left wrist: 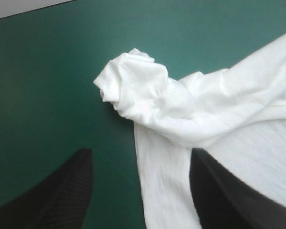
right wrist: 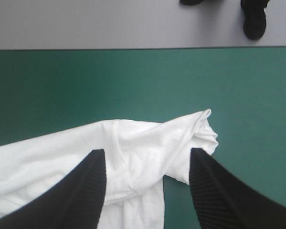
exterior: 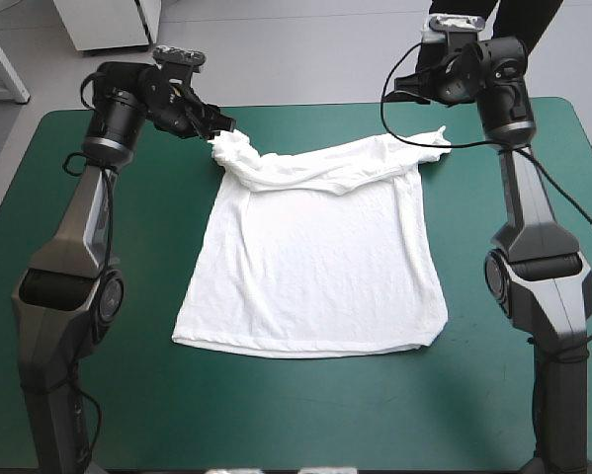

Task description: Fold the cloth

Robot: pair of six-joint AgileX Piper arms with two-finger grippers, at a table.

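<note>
Cloth: white short-sleeved fabric T-shirt (exterior: 315,267), flat mid-frame on teal-green counter (exterior: 276,415); bunched band runs left-right along its upper edge.
Left end effector (exterior: 219,126): wide open, empty, at the band's upper-left end.
Right end effector (right wrist: 146,152): half open, empty, over the upper-right end.

End effectors (left wrist: 141,151) (right wrist: 147,151) — both spread apart.
</note>
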